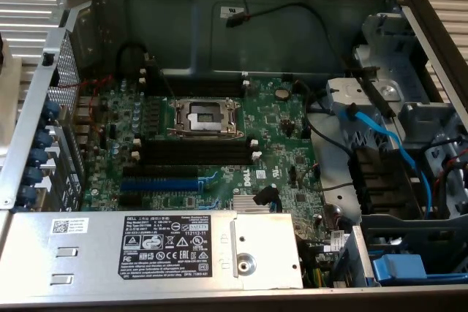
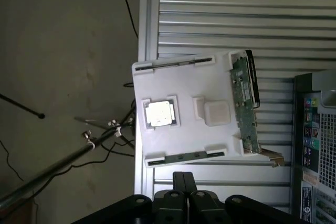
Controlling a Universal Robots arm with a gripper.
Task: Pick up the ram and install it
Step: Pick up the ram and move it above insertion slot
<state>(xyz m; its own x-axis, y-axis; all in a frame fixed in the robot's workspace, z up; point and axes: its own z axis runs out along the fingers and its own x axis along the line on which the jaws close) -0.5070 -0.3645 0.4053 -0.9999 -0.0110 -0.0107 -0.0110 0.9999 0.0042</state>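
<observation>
The fingers (image 2: 184, 178) are pressed together with nothing between them, hanging over the slatted metal bench (image 2: 220, 14) close beside a white holder (image 2: 157, 140). The ram (image 2: 181, 157) stands on edge in the holder's slot nearest the fingers — a thin grey-green strip seen from above — and a second, darker stick (image 2: 181, 62) sits in the matching slot along the holder's opposite edge. Between the two lie a square processor chip (image 2: 160, 113) and a white block (image 2: 216, 113), and a green card (image 2: 244, 103) with a metal bracket stands along another side. In the exterior view the computer case (image 1: 241, 27) lies open with its green motherboard (image 1: 278, 144) exposed. The long black slots (image 1: 194, 153) stand empty just on the near side of the processor socket (image 1: 203, 116). The blue expansion slot (image 1: 164, 184) lies nearer still, and the power supply (image 1: 146, 250) runs along the near edge.
</observation>
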